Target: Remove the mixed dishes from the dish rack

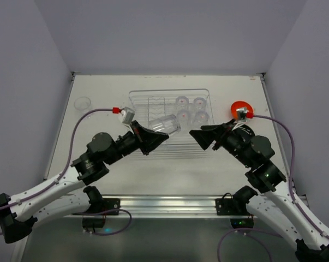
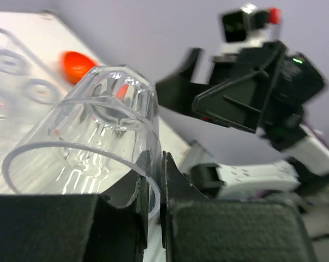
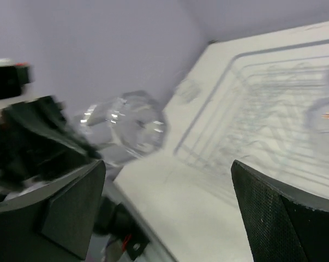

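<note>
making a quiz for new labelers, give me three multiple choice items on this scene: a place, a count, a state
1. Relative to the dish rack, the orange bowl sits: A on the table to its right; B inside it; C on the table to its left.
2. Clear cups standing in the rack: A two; B four; C six.
3. The left gripper is: A open; B shut on nothing; C shut on a tilted clear cup.
Key: 1 A, it lies beyond the rack's right wall; 2 B, a two-by-two group; 3 C, fingers pinch its rim.
</note>
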